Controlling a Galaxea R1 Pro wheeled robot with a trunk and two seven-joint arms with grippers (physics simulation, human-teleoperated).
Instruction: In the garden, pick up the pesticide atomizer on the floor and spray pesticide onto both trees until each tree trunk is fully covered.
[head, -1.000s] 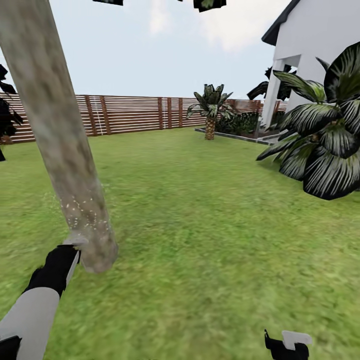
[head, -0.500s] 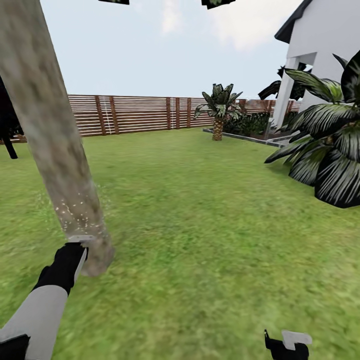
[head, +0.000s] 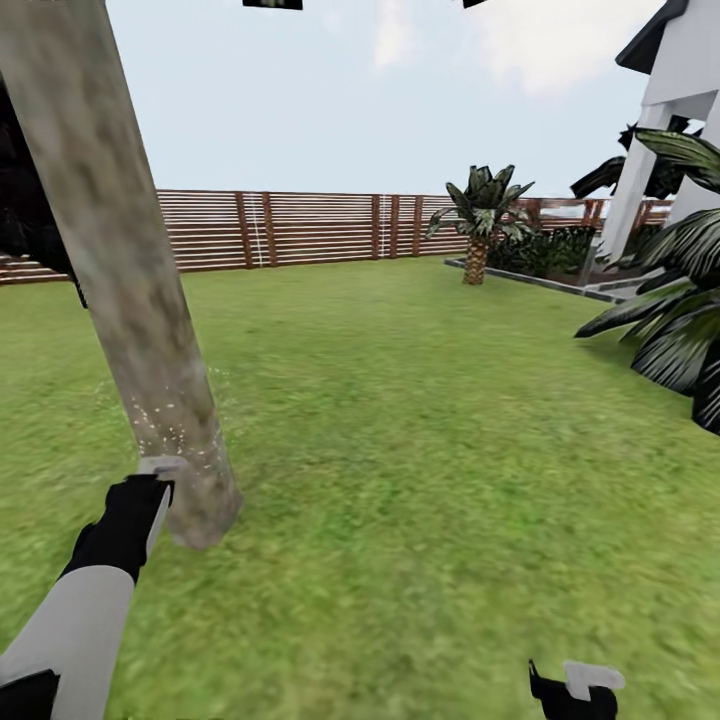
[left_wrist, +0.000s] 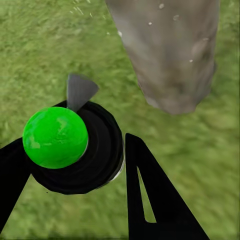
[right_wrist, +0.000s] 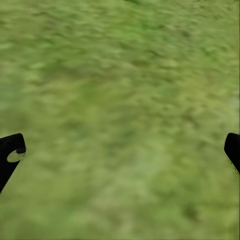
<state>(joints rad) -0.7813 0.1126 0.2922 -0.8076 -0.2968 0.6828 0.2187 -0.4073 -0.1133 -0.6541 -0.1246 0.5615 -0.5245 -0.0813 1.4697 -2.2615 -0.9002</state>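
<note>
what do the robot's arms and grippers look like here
The left arm has a light grey forearm shell, then a black wrist and gripper housing with a pale grey tip. The left gripper has flat black wedge fingers, one with a slot cut through. The right gripper is black with a pale grey plate.

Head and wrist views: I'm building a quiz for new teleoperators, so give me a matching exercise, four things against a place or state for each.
Things:
1. tree trunk
2. left gripper
3. right gripper
4. fence

States:
A. open over bare grass
B. brown slats along the far edge of the lawn
C. speckled white near its base
D. shut on the atomizer with a green ball top

Pairs: 1-C, 2-D, 3-A, 4-B
</note>
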